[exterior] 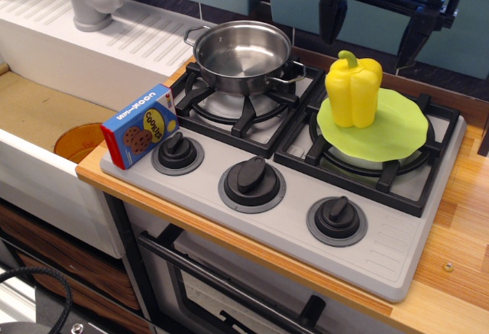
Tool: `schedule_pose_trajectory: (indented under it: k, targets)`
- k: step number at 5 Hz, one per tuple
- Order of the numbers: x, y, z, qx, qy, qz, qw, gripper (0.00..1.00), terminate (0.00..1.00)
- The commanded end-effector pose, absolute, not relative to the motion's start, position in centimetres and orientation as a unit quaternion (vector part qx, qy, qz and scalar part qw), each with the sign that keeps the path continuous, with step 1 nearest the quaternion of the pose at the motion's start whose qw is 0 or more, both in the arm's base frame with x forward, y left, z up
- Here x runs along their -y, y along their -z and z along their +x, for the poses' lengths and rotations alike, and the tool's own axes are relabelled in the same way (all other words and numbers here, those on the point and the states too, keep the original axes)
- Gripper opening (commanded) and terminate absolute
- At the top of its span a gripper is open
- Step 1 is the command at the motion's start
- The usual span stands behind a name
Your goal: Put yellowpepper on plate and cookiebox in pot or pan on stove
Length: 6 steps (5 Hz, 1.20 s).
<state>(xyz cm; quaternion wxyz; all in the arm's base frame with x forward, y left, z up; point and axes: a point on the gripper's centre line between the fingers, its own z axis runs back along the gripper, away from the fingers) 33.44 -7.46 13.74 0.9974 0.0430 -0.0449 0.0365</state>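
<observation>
Yellowpepper [353, 89] upright on plate [397, 131]; claw [373, 32] above, top cropped

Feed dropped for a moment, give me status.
Gripper open, empty, above yellowpepper. Yellowpepper upright on plate. Cookiebox at stove's left corner. Pot empty, unobstructed.

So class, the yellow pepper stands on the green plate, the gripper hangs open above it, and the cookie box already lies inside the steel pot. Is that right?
Not quite. The observation.image view shows the cookie box standing at the stove's front left corner, and the pot is empty. The rest holds: pepper on plate, gripper open above.
</observation>
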Motion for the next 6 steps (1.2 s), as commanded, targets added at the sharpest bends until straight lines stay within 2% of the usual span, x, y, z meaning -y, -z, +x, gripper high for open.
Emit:
schedule_pose_trajectory:
  k: [1,3,4,6]
  targets:
    - [2.1,-14.9,30.9,0.136,-0.067,0.079,0.985,1.0,0.0]
    - [-2.4,-15.5,28.9,0.137,-0.053,0.117,0.982,1.0,0.0]
    - [-4.6,-16.3,28.7,0.128,-0.044,0.124,0.983,1.0,0.0]
    - [-7.9,-15.5,28.8,0.112,-0.056,0.123,0.985,1.0,0.0]
